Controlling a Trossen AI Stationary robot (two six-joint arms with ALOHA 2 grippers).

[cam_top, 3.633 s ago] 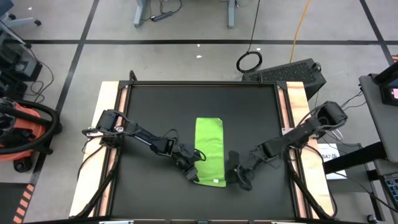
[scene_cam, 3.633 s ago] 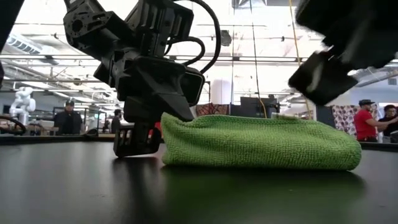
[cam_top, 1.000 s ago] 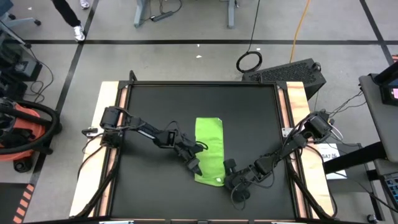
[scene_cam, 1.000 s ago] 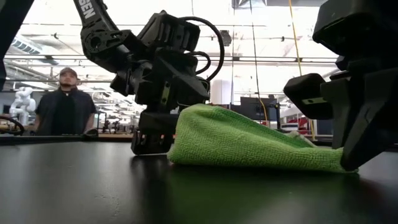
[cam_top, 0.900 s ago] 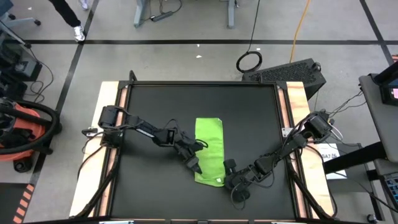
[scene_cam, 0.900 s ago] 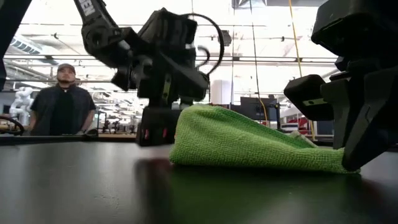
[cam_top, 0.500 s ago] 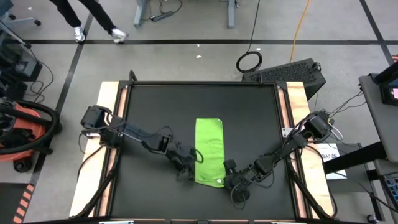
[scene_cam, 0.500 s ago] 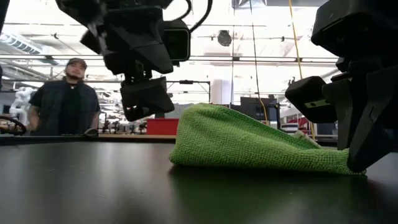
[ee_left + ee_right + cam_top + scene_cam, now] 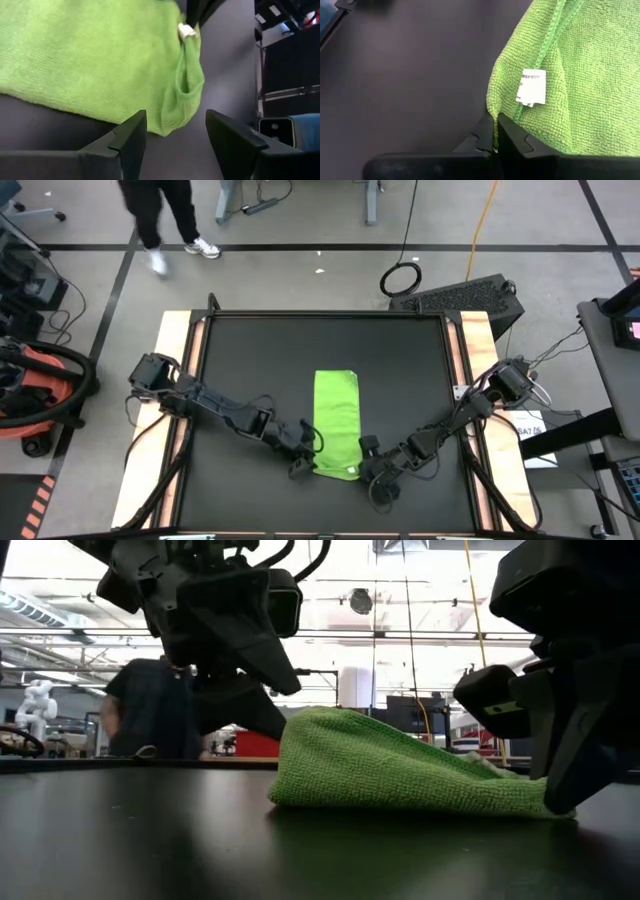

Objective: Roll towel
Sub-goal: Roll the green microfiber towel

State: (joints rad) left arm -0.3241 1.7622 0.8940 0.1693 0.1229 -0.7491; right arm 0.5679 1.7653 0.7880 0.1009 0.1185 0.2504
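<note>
The lime-green towel (image 9: 337, 423) lies as a folded strip on the black mat (image 9: 250, 360), its long way running far to near. In the low view its near end (image 9: 400, 775) humps up at the left and tapers flat to the right. My left gripper (image 9: 300, 465) hovers open just off the towel's near left corner (image 9: 177, 117), one finger on each side of the corner's tip, touching nothing. My right gripper (image 9: 366, 467) is shut on the near right corner, next to a white label (image 9: 531, 87). My right gripper pinches the towel's edge at its near right corner (image 9: 493, 127) between its two fingers (image 9: 512, 137), just beside the white label. The fingers slant down from the table's right and near side (image 9: 560, 775). The pinched corner is low at the mat, the towel lying slack behind it.
Bare black mat lies on all sides of the towel. Wooden table strips (image 9: 175, 350) flank the mat. A person (image 9: 165, 210) walks on the floor beyond the far left corner and shows behind the table (image 9: 150, 710). A black keyboard-like unit (image 9: 465, 298) sits far right.
My left gripper has left the towel's left edge, risen off the mat and gone toward the table's near edge, ending by the near left corner. The towel has kept still, and my right gripper has come down and shut on its near right corner. The person has walked along behind the table.
</note>
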